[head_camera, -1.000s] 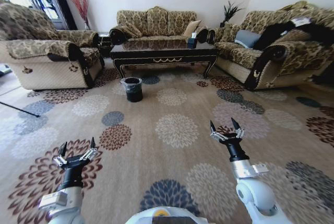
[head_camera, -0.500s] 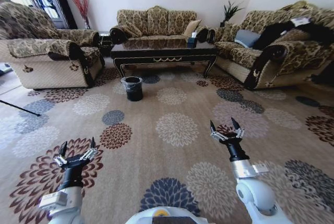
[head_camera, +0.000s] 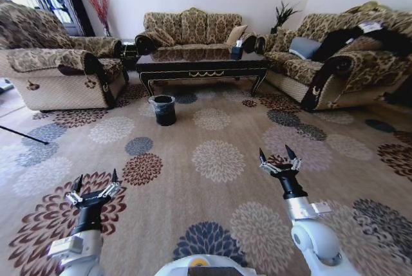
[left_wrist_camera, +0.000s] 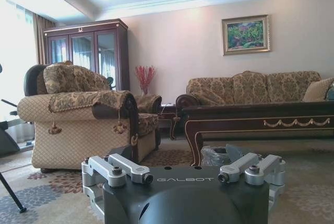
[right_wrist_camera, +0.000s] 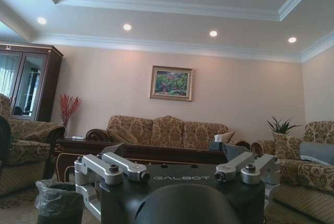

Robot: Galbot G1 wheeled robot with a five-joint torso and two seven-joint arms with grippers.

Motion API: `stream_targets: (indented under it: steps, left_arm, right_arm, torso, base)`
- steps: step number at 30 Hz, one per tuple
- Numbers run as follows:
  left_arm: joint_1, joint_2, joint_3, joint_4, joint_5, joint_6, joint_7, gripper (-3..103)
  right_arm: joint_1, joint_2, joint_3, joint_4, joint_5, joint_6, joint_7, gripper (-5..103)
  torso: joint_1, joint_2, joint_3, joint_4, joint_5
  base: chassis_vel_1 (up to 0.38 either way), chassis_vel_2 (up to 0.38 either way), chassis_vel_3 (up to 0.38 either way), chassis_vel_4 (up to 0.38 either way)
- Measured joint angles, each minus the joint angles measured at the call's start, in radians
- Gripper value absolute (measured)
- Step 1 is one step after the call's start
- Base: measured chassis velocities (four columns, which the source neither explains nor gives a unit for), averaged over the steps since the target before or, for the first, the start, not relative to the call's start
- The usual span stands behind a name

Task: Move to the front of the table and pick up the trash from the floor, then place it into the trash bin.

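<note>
The dark glossy table with gold ornament stands at the far side of the room, in front of a sofa. The small black trash bin with a clear liner sits on the flowered carpet floor just before the table's left end. The trash is too small to make out on the carpet. My left gripper hangs low at the near left, open and holding nothing. My right gripper is at the near right, also open and holding nothing. The right wrist view has the bin and the table ahead.
A patterned armchair flanks the table on the left and a long sofa on the right. A tissue box sits on the table. A thin black stand leg slants down to the floor at far left. Wide carpet lies between me and the bin.
The whole picture is practically the same, so the camera has not moved. Both arms hold the same pose with open fingers.
</note>
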Motion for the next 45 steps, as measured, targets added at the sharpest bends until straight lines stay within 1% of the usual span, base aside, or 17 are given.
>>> stream_targets:
  steps: [8, 22, 32, 45]
  left_arm:
    - [0.000, 0.000, 0.000, 0.000, 0.000, 0.000, 0.000, 100]
    - [0.000, 0.000, 0.000, 0.000, 0.000, 0.000, 0.000, 100]
    - [0.000, 0.000, 0.000, 0.000, 0.000, 0.000, 0.000, 100]
    - [0.000, 0.000, 0.000, 0.000, 0.000, 0.000, 0.000, 100]
  right_arm:
    - [0.000, 0.000, 0.000, 0.000, 0.000, 0.000, 0.000, 100]
    - [0.000, 0.000, 0.000, 0.000, 0.000, 0.000, 0.000, 100]
    - [0.000, 0.000, 0.000, 0.000, 0.000, 0.000, 0.000, 100]
    - [0.000, 0.000, 0.000, 0.000, 0.000, 0.000, 0.000, 100]
  torso:
    - [0.000, 0.000, 0.000, -0.0003, -0.0001]
    - [0.000, 0.000, 0.000, -0.0001, -0.0001]
    - [0.000, 0.000, 0.000, -0.0002, -0.0001]
    - [0.000, 0.000, 0.000, -0.0002, -0.0001]
  base:
    - [-0.053, 0.024, 0.060, -0.039]
    - [0.000, 0.000, 0.000, 0.000]
    - [-0.005, -0.072, 0.006, 0.087]
    - [-0.003, -0.011, 0.001, 0.006]
